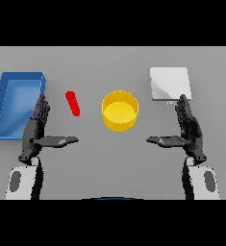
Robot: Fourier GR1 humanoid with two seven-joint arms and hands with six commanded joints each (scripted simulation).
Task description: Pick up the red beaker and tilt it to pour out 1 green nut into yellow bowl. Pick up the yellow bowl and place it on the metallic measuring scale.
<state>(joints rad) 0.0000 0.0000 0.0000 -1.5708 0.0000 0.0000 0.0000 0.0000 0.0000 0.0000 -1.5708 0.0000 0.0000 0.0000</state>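
1. The left hand is seen at the lower left, its white and grey forearm rising from the lower edge.
2. Its fingers are held straight and pointed away from the body, while the thumb is stretched sideways toward the middle.
3. The right hand is seen at the lower right in a mirrored pose (fingers straight, thumb pointed inward).
4. Nothing is held by either hand, and the two are kept well apart.
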